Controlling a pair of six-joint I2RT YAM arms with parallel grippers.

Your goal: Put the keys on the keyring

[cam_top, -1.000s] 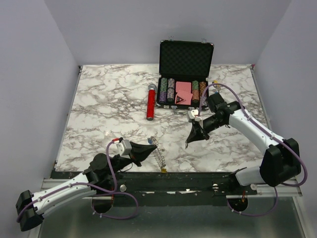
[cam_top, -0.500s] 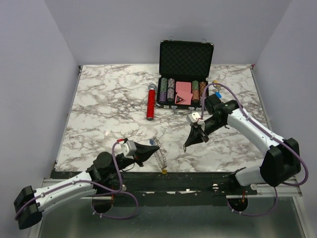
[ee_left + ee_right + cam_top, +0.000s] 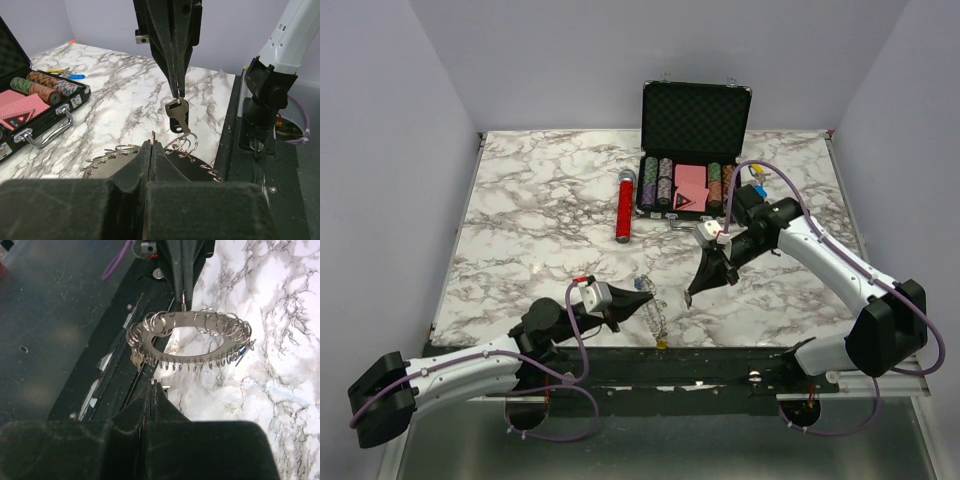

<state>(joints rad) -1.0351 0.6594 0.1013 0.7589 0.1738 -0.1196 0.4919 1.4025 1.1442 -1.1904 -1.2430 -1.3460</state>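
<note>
Since one second ago your left gripper [image 3: 645,297] has carried the keyring [image 3: 657,318] a little to the right, well to the near side of the poker chip case [image 3: 695,115], and your right gripper [image 3: 690,293] has come slightly away from the case, toward the ring. You have one keyring, one separate key [image 3: 177,115] and two grippers: the left fingers are pressed together on the rim of the ring, and the right fingers pinch the single key at its head end, so it hangs just to the right of the ring. The ring is a flat silver oval band with many small wire loops around its edge, too many to count.
</note>
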